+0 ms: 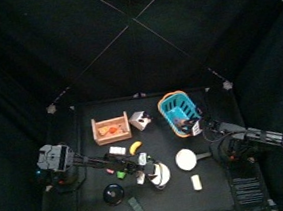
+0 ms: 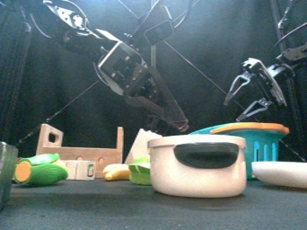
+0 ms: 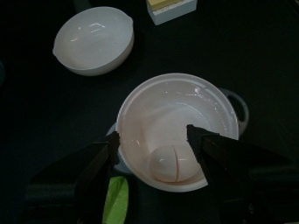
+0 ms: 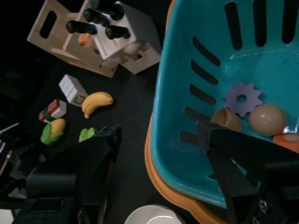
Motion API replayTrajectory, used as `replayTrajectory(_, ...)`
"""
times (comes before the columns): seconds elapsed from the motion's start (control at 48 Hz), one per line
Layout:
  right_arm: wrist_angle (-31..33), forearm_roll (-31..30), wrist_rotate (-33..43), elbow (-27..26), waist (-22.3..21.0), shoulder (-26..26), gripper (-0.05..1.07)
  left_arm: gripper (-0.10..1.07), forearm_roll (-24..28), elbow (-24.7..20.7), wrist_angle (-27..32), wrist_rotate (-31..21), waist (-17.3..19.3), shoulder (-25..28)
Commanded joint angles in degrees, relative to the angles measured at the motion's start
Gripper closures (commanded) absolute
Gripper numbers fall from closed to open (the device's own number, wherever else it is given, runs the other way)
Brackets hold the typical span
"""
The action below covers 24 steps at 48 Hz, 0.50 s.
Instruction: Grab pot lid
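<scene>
Left wrist view: my left fingers (image 3: 155,149) are spread wide, hovering directly over the white pot (image 3: 181,127), one on each side of the egg inside it; no contact that I can see. Pot sits on the worktop (image 2: 96,202), a white bowl (image 3: 93,39) nearby. Right fingers (image 4: 163,157) hang spread above the teal basket (image 4: 222,79).

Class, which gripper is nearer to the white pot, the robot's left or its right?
Left. The left gripper hangs open directly above the white pot. The right gripper is raised off to the side, over the teal basket.
</scene>
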Motion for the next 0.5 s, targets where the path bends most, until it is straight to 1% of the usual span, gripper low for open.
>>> replayTrajectory(0.0,-0.5,-0.1,-0.4,-2.2,1.7,-0.3,0.04,0.02,-0.9,-0.5,1.2,-0.1,-0.5,-2.7)
replayTrajectory(0.042,-0.6,-0.4,-0.7,-2.5,2.5,-0.4,0.04,0.02,-1.5,-0.2,3.0,0.0,-1.3,-3.9)
replayTrajectory(0.104,-1.0,-1.2,-0.7,-2.9,4.3,-0.5,0.04,0.02,-2.2,0.3,7.1,-0.1,-2.6,-6.2)
replayTrajectory(0.229,-2.8,-3.8,-0.2,-3.3,8.6,-0.5,0.04,0.02,-5.4,0.8,17.3,-0.4,-5.6,-10.3)
replayTrajectory(0.333,-6.2,-5.9,-0.2,-3.3,12.2,0.1,0.04,0.02,-9.1,0.5,23.6,-0.4,-6.9,-11.5)
replayTrajectory(0.479,-9.6,-10.0,-0.9,-2.4,17.7,0.6,0.04,0.02,-15.1,-0.3,30.0,-0.4,-9.1,-12.0)
